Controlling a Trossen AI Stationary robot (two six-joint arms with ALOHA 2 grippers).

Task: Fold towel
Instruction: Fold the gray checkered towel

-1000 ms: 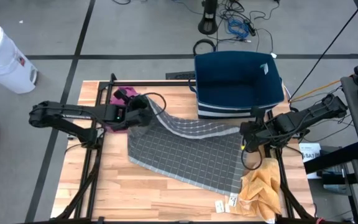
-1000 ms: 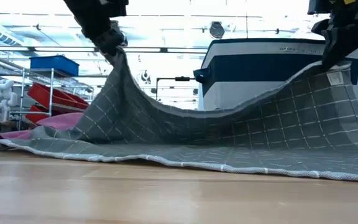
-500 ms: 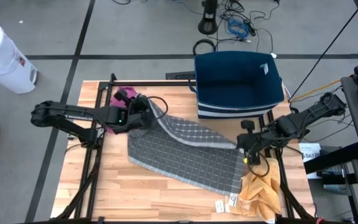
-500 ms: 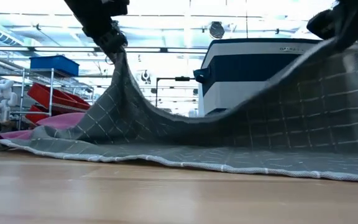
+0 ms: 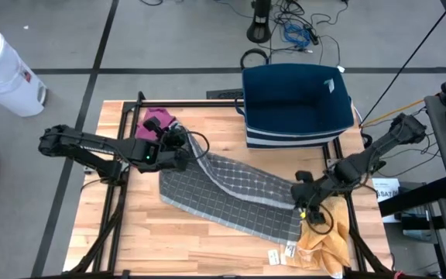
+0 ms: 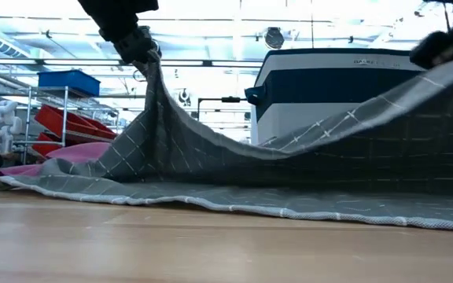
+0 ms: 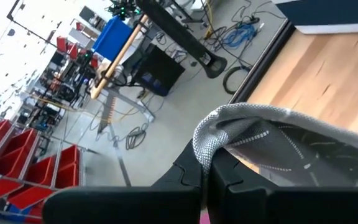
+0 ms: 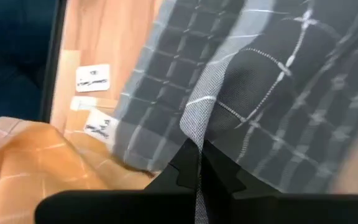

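Left gripper [image 5: 183, 149]: jaws closed tight on one corner of the grey checked towel [image 5: 235, 198], corner held up off the worktop [image 5: 184, 248] near the far left. Right gripper [image 5: 302, 198]: jaws likewise clamped shut on the opposite corner, out by the right edge, the pinch showing plainly in its wrist view [image 8: 194, 155]. Towel's near half lies flat on the wood; the far half hangs between the two grips as a sagging sheet, clear in the low view [image 6: 289, 169]. Step in hand, as I judge it: carrying the lifted edge toward the near edge to lay the first fold. To do it well, keep both corners level and the span taut, move the arms together, and lower only once edge sits over edge. Watch the orange cloth [image 5: 324, 232] and paper tags [image 5: 281, 253] just beside the right grip. Against the frame a second ago, the right gripper has come nearer and lower, the left has shifted slightly nearer, and the lifted flap covers more of the flat half.
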